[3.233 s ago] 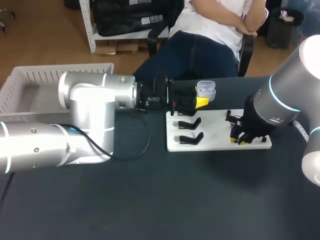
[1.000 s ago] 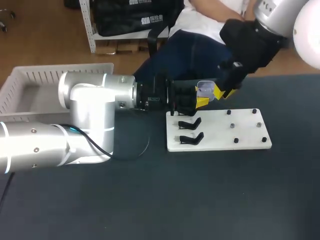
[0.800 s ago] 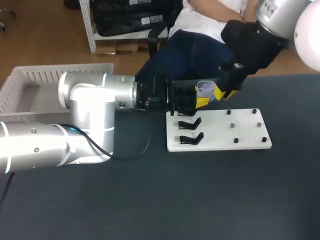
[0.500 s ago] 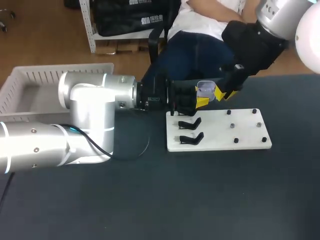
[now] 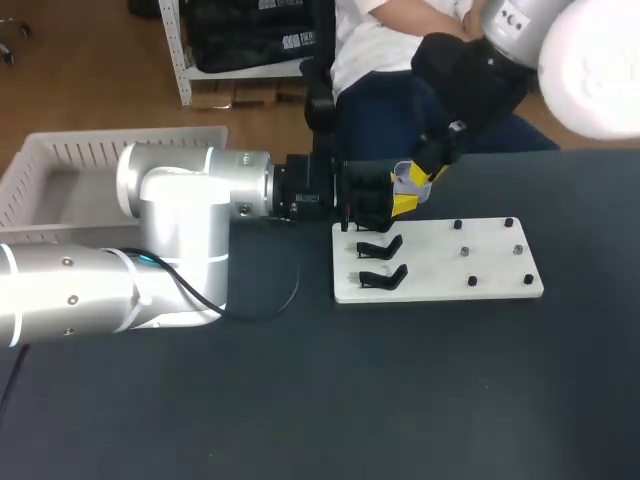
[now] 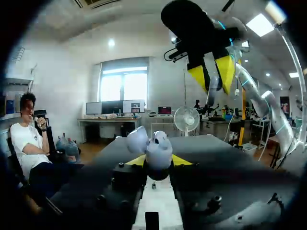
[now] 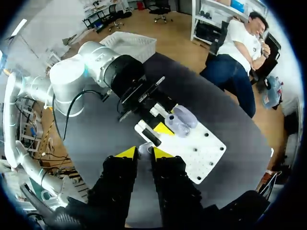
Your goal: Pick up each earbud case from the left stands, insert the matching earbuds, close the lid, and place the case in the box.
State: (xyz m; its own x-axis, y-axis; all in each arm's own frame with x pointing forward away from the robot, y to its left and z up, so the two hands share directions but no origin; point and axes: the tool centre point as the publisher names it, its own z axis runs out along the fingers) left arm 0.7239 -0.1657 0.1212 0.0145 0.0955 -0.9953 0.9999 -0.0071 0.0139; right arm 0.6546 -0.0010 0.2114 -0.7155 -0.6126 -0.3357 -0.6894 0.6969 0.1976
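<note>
The left gripper (image 6: pixel 154 162) is clamped on the earbud case (image 6: pixel 154 148), lid open, holding it above the far edge of the white stand board (image 5: pixel 495 268). The right gripper (image 6: pixel 211 72) hangs above the case and slightly to one side. Its fingers are narrow, pinching what looks like a small pale earbud (image 7: pixel 144 150), though it is hard to be sure. The next move looks like a short drop into the case. The dark table (image 5: pixel 400 400) lies underneath, and the box (image 5: pixel 60 170) stands well apart.
</note>
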